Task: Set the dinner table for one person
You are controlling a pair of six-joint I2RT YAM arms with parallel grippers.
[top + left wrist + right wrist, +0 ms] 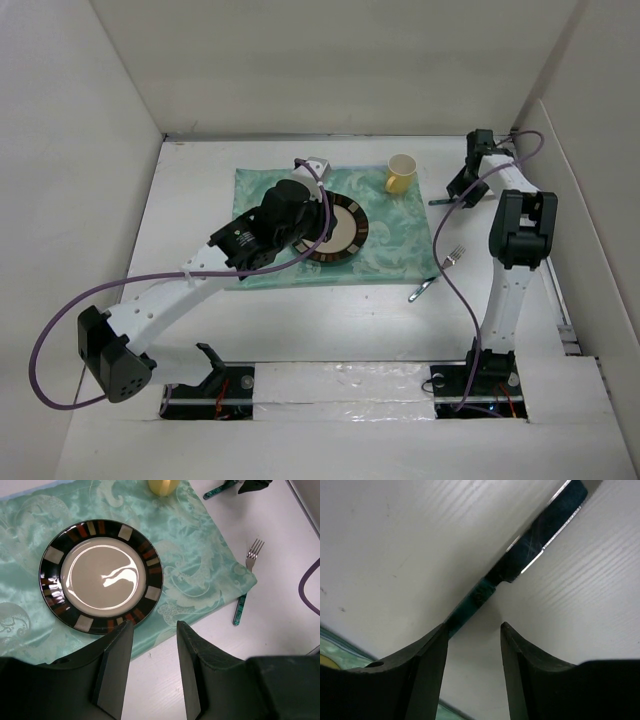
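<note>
The white dinner table (350,320) carries a green patterned placemat (395,250). A dark-rimmed plate (100,575) lies on the mat, and a yellow mug (401,174) stands at its far right corner. A fork (246,582) with a teal handle lies on the table right of the mat. A teal-handled knife (470,605) lies on the table at the far right. My left gripper (155,625) is open and empty, held high over the mat's near edge, in front of the plate. My right gripper (473,626) is open, low over the table, with the knife handle just beyond its left fingertip.
White wall panels (90,150) enclose the table on the left, back and right. In the top view my left arm (270,225) hides the plate's left part. A purple cable (460,290) hangs from the right arm near the fork.
</note>
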